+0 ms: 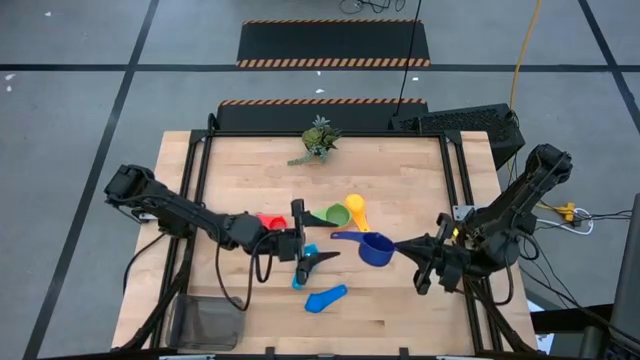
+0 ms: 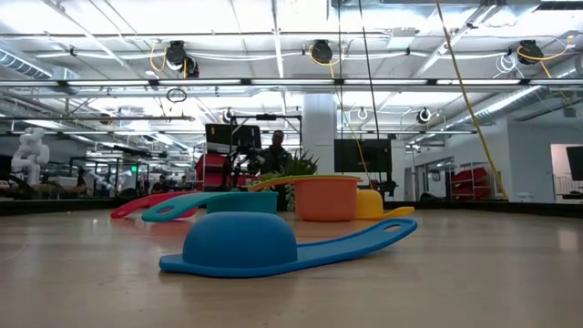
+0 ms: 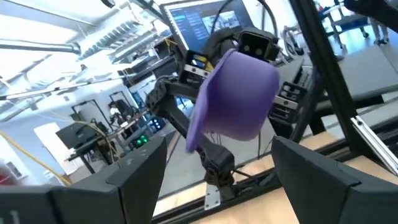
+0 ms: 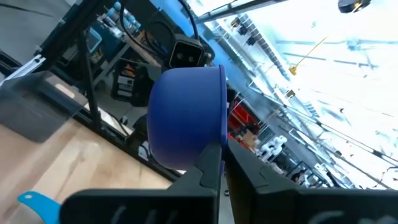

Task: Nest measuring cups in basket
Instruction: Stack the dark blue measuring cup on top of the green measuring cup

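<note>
Six scoop-shaped plastic measuring cups can be counted from above on the pale wooden bench (image 1: 400, 310). A seventh may be among them: the level view shows a round orange cup (image 2: 325, 199) that I cannot separate from the yellow cup (image 1: 356, 208) in the high view. Two dark arms reach in, one from each side of the frame. One small green leafy plant (image 1: 318, 140) stands at the upper middle of the bench. One dark grey see-through plastic basket (image 1: 205, 322) sits at the lower left corner, well apart from the cups.

One deep, round dark blue cup (image 1: 374, 249) is just right of centre, held up off the bench. The right hand (image 1: 408, 246) is clenched on it. The left hand (image 1: 318, 258) is at the centre with its fingers spread and nothing between them, facing the dark blue cup.

The other cups lie loose around the middle:
- One red cup (image 1: 268, 221) lies left of centre, beside the left arm.
- One green cup (image 1: 335, 214) lies just above centre, with the yellow cup touching its right side.
- One light blue cup (image 1: 303, 268) lies partly under the left hand.
- One mid-blue cup (image 1: 326, 298) lies mouth down at lower centre, its flat handle stretched out to the right.
</note>
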